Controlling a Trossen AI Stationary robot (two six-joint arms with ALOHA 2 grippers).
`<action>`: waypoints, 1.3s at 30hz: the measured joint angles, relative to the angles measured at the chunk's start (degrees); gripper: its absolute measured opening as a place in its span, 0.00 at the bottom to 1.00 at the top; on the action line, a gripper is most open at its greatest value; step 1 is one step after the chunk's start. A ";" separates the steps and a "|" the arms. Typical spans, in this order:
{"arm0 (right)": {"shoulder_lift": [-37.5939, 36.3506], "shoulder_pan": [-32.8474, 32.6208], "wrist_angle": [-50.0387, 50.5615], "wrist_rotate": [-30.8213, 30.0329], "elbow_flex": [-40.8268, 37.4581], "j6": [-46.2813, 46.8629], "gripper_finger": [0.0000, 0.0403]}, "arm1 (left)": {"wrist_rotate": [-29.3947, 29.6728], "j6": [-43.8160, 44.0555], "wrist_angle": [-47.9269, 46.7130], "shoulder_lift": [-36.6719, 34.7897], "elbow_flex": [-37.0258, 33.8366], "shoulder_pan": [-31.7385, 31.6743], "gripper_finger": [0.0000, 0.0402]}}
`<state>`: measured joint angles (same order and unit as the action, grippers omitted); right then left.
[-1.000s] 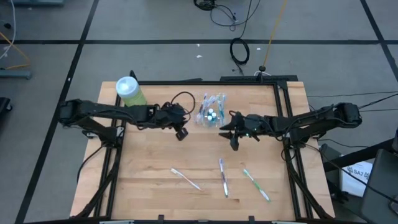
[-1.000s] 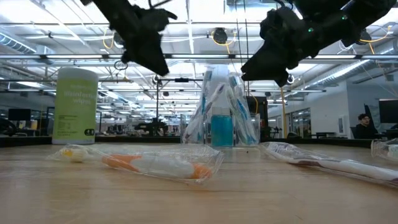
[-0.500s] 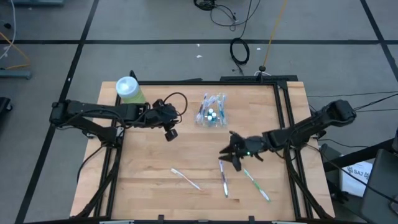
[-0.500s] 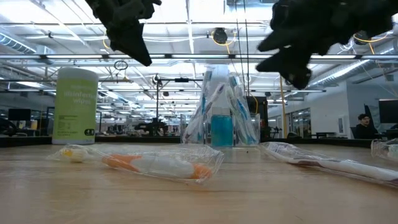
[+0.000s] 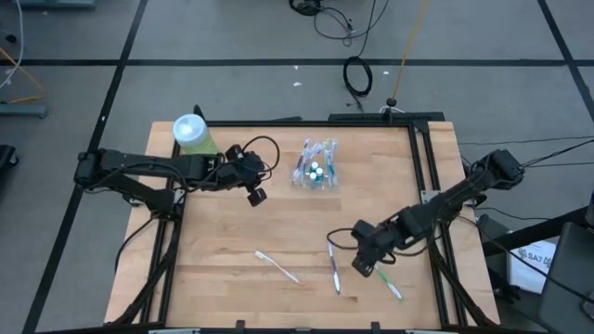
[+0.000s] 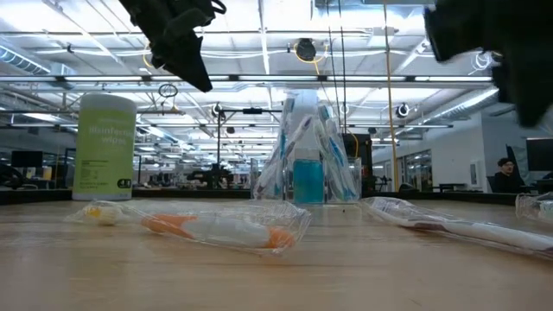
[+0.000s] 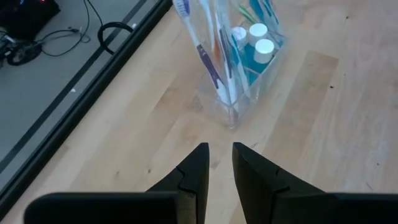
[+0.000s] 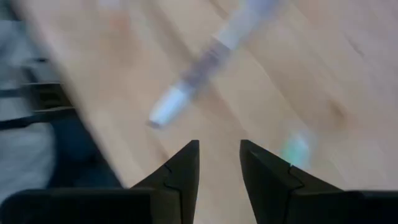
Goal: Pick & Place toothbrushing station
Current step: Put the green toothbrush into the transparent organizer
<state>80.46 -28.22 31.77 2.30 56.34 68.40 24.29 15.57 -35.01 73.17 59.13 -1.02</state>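
Three brushes (image 5: pixel 332 264) lie loose near the front edge, and the right gripper (image 5: pixel 364 264), empty and slightly parted, has swung down from the cup (image 5: pixel 316 171) to fetch one.

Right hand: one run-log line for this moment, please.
right hand: open, empty, low between purple toothbrush and green toothbrush | left hand: empty, waiting beside cup | pink toothbrush: on table

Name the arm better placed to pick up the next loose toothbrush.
Right. The right gripper hangs open over the near table edge between the purple toothbrush and green toothbrush. The left gripper waits empty farther back, beside the cup.
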 joint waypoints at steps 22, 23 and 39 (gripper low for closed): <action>5.52 -5.72 -9.34 2.12 -14.54 3.67 0.31 | -0.22 -0.44 1.33 0.02 -0.02 0.00 0.20; 5.97 -5.70 -9.99 2.15 -14.64 2.00 0.31 | -0.24 -0.44 1.32 0.02 -0.02 0.00 0.20; 7.22 -5.58 -15.90 -5.74 -14.78 -13.39 0.14 | -0.26 -0.51 1.84 0.02 -0.04 0.00 0.20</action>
<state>87.68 -33.80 15.87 -3.44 41.56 55.01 24.03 15.06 -33.17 73.19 59.09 -1.02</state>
